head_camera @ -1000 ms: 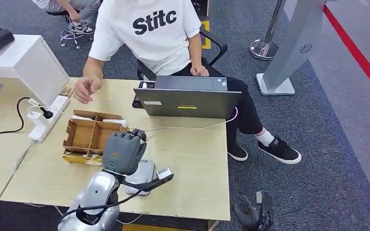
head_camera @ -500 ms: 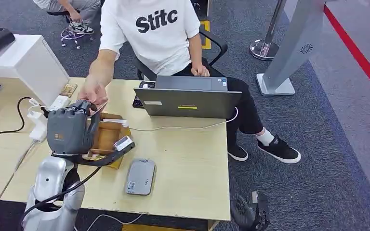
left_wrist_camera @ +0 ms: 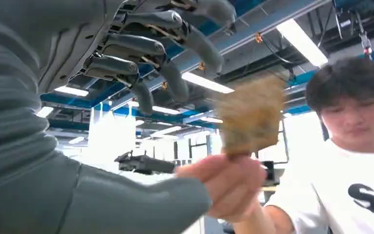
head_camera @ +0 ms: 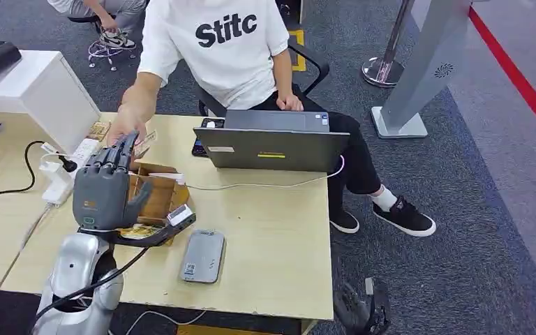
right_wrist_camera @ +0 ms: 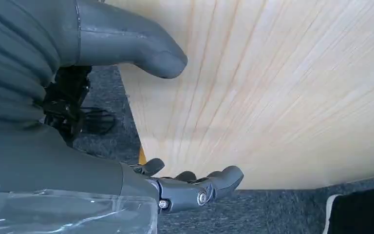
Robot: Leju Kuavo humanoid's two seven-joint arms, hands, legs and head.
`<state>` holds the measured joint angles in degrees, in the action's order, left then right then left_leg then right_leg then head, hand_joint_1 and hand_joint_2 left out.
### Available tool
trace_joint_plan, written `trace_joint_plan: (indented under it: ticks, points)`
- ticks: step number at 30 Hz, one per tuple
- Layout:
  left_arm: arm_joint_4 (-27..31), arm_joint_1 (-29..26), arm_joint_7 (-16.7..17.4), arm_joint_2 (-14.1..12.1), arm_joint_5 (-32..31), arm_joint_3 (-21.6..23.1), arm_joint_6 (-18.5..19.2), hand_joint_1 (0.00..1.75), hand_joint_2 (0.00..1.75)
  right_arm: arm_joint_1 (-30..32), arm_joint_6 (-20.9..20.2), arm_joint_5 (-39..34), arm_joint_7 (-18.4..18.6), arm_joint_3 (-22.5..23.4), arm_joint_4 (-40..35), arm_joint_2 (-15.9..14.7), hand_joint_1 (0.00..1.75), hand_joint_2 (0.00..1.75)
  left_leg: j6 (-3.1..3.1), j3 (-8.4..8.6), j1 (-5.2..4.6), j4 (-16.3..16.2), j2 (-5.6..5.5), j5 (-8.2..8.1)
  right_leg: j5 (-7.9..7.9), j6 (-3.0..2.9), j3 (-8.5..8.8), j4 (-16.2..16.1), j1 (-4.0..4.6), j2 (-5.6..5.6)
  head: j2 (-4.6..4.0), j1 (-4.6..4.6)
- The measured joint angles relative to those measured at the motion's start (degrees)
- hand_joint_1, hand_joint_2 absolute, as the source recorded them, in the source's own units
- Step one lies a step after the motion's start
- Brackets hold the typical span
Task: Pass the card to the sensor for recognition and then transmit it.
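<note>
Nearest on the pale wooden worktop (head_camera: 272,237) lies the grey sensor (head_camera: 203,256), flat, close to the near edge and just right of the robot's silver left arm. The left hand (head_camera: 105,187) is raised above the worktop with its fingers (head_camera: 115,157) spread apart and pointing away toward the person; nothing sits between them. Under and beyond that hand is a brown cardboard box (head_camera: 155,195) with open compartments, partly hidden by the palm.

In the left wrist view the same hand (left_wrist_camera: 141,53) shows its dark fingers (left_wrist_camera: 170,73) fanned out, apart from the card (left_wrist_camera: 252,116), a blurred tan rectangle pinched upright by the person's hand (left_wrist_camera: 231,183). In the head view the card (head_camera: 144,139) is a small pale slip just beyond the robot's fingertips, in the person's hand (head_camera: 127,128) over the far left part of the worktop.

The right hand (right_wrist_camera: 195,187) hangs low beside the near edge of the worktop, fingers loosely curled but apart, holding nothing.

Left of the box a white power strip (head_camera: 70,171) lies with a black cable plugged in. Farther right, a grey laptop (head_camera: 273,143) stands open with its back to the robot and a white cable trailing from it. Behind it the person (head_camera: 216,49) in a white T-shirt sits on a chair, arm stretched toward the robot's hand.
</note>
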<state>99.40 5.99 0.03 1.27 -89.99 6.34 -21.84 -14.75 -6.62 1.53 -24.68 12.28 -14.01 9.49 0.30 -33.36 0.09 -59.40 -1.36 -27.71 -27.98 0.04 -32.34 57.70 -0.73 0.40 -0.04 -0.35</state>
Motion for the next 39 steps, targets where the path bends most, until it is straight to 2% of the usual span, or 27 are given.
trace_joint_plan:
  ticks: [2, 4, 6, 10, 12, 13, 16, 20, 21, 23, 25, 28, 30, 34, 39]
  points:
    - [-0.8, -0.5, 1.2, -0.9, 0.0, 2.0, -0.2, 0.00, 1.75, 0.0, 0.0, 0.3, -0.1, 0.4, 0.0, 0.0, 0.00, 1.75, 0.00, 0.00, 0.00, 0.0, 0.00, 0.00, 0.00, 0.00, 0.00, 0.0, 0.00, 0.00, 0.00, 0.00]
    - [-1.5, -1.1, 0.8, -1.4, 0.0, 3.7, 0.5, 0.00, 1.75, 0.0, -0.1, 0.3, -0.4, 0.7, 0.0, 0.0, 0.00, 1.75, 0.00, -0.01, 0.00, 0.0, 0.00, 0.00, 0.00, 0.00, 0.00, 0.0, 0.00, 0.00, 0.00, 0.00]
    - [-2.7, -1.7, -1.5, -2.0, 0.4, 5.6, 2.7, 0.00, 1.75, 0.0, -0.6, 0.3, -0.8, 1.2, 0.0, 0.0, 0.00, 1.75, 0.00, -0.01, -0.01, 0.0, 0.00, 0.00, 0.00, 0.00, 0.00, 0.0, -0.01, 0.00, 0.00, 0.00]
    - [-6.7, -5.2, -6.7, -4.2, 7.0, 8.2, 7.3, 0.00, 1.75, 0.2, -1.1, 0.3, -1.5, 2.4, 0.0, 0.0, 0.00, 1.75, -0.02, 0.00, -0.01, 0.0, 0.14, -0.03, 0.00, 0.00, -0.03, 0.0, -0.01, 0.16, 0.00, 0.02]
    - [-7.6, -7.0, -7.1, -5.2, 8.2, 8.6, 7.6, 0.00, 1.75, 0.4, -1.2, 0.3, -1.8, 2.7, 0.0, 0.0, 0.00, 1.75, -0.02, -0.02, 0.00, 0.0, 0.15, -0.03, 0.00, 0.00, -0.07, 0.0, -0.01, 0.16, 0.00, 0.00]
    - [-8.9, -7.7, -7.4, -6.7, 8.8, 9.3, 7.8, 0.00, 1.75, 0.4, -1.3, 0.3, -1.8, 3.2, 0.0, 0.0, 0.00, 1.75, -0.02, -0.02, 0.00, 0.0, 0.13, -0.03, -0.01, -0.01, -0.07, 0.0, -0.01, 0.15, 0.00, 0.00]
    - [-10.3, -9.7, -7.1, -8.9, 9.4, 9.9, 7.9, 0.00, 1.75, 0.5, -1.7, 0.5, -1.8, 3.8, 0.0, 0.0, 0.00, 1.75, -0.02, -0.02, 0.02, 0.0, 0.14, -0.03, -0.02, -0.02, -0.08, 0.0, 0.00, 0.15, 0.00, -0.02]
    - [-10.8, -11.4, -4.1, -10.8, 5.8, 10.1, 5.3, 0.00, 1.75, 0.7, -1.7, 0.6, -1.9, 4.7, 0.0, 0.0, 0.00, 1.75, -0.03, -0.03, 0.03, 0.0, 0.12, -0.02, -0.02, -0.03, -0.08, 0.0, 0.01, 0.13, 0.00, 0.00]
    - [-10.8, -11.4, -1.1, -11.9, 1.9, 10.2, 2.1, 0.00, 1.75, 0.8, -1.7, 0.9, -1.9, 4.9, 0.0, 0.0, 0.00, 1.75, -0.03, -0.03, 0.03, 0.0, 0.12, -0.02, -0.02, -0.03, -0.08, 0.0, 0.01, 0.12, 0.00, 0.00]
    - [-10.8, -11.2, 3.5, -13.5, 0.6, 10.9, -0.4, 0.00, 1.75, 0.8, -1.7, 1.6, -1.9, 5.2, 0.0, 0.0, 0.00, 1.75, -0.03, -0.02, 0.03, 0.0, 0.12, -0.02, -0.02, -0.03, -0.07, 0.0, 0.02, 0.12, 0.00, 0.02]
    - [-10.8, -11.1, 4.6, -14.1, 0.3, 10.9, -1.9, 0.00, 1.75, 0.8, -1.8, 2.1, -1.9, 5.7, 0.0, 0.0, 0.00, 1.75, 0.00, -0.02, 0.03, 0.0, 0.10, 0.01, -0.01, -0.02, -0.07, 0.0, 0.01, 0.09, 0.00, -0.09]
    - [-10.8, -10.9, 8.3, -15.2, 0.2, 10.8, -3.5, 0.00, 1.75, 0.8, -1.8, 2.8, -1.9, 6.1, 0.0, 0.1, 0.00, 1.75, -0.03, -0.04, 0.04, 0.0, 0.09, 0.02, -0.01, -0.02, -0.05, 0.0, 0.02, 0.10, 0.00, 0.11]
    - [-10.9, -10.9, 8.1, -15.7, 0.2, 10.1, -4.4, 0.00, 1.75, 0.9, -1.7, 3.3, -1.9, 6.4, 0.0, 0.3, 0.00, 1.75, -0.02, -0.04, 0.02, 0.0, 0.09, 0.02, -0.01, -0.02, -0.05, 0.0, 0.01, 0.09, 0.00, 0.11]
    - [-12.0, -11.0, 4.0, -14.9, 0.2, 6.8, -4.6, 0.00, 1.75, 0.8, -1.8, 4.0, -1.9, 6.9, 0.0, 0.6, 0.00, 1.75, -0.03, -0.05, 0.02, 0.0, 0.06, 0.01, -0.01, -0.02, -0.05, 0.0, 0.01, 0.07, 0.00, 0.11]
    - [-15.0, -11.0, 3.1, -13.7, 0.2, 2.8, -4.8, 0.00, 1.75, 0.9, -2.0, 4.6, -1.9, 7.6, 0.0, 0.8, 0.00, 1.75, -0.03, -0.05, 0.03, 0.0, 0.06, 0.02, -0.01, -0.02, -0.06, 0.0, 0.01, 0.06, 0.00, 0.11]
